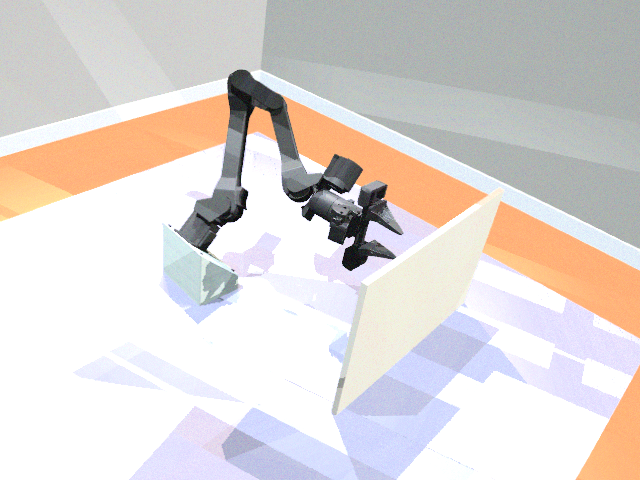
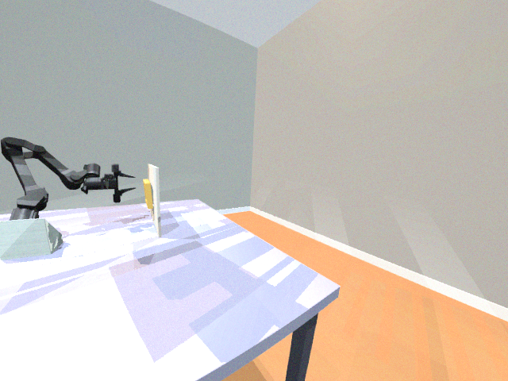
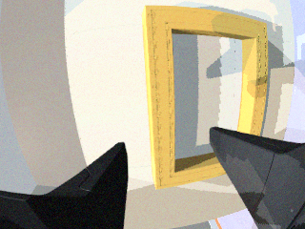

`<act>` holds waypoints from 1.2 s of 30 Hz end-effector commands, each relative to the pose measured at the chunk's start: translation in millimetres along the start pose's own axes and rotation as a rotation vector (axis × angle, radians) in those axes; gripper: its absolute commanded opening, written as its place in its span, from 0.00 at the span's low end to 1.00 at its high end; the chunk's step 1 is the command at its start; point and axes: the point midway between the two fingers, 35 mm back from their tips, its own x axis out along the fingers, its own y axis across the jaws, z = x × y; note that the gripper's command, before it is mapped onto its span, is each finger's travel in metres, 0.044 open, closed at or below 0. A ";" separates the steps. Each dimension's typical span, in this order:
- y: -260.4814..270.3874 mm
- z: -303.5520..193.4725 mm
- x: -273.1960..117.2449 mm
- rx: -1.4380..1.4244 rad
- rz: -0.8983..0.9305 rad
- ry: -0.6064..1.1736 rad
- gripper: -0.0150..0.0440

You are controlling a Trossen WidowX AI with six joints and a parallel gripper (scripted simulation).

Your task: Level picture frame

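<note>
The yellow picture frame hangs on the near face of the upright cream board. In the top view the board hides it. The wrist view is turned on its side, with the frame's top bar at the left; that bar looks slightly slanted, but lens distortion leaves its exact tilt unclear. My gripper is open and empty, its fingers one above the other, a short gap in front of the frame. The screw and notched strip are hidden.
The arm's base stands beside a pale green block on the patterned table. The board's upper edge is above the frame. The table's edge and a dark leg show in the exterior view.
</note>
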 end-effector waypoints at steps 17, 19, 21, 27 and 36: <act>19.6 -18.0 -111.9 -0.267 0.004 -0.006 0.69; 25.0 -13.7 -125.6 -0.309 0.002 -0.011 0.69; 28.4 -9.7 -134.0 -0.336 -0.001 -0.014 0.69; 28.8 -9.1 -135.0 -0.339 -0.001 -0.014 0.69; 28.8 -9.1 -135.0 -0.339 -0.001 -0.014 0.69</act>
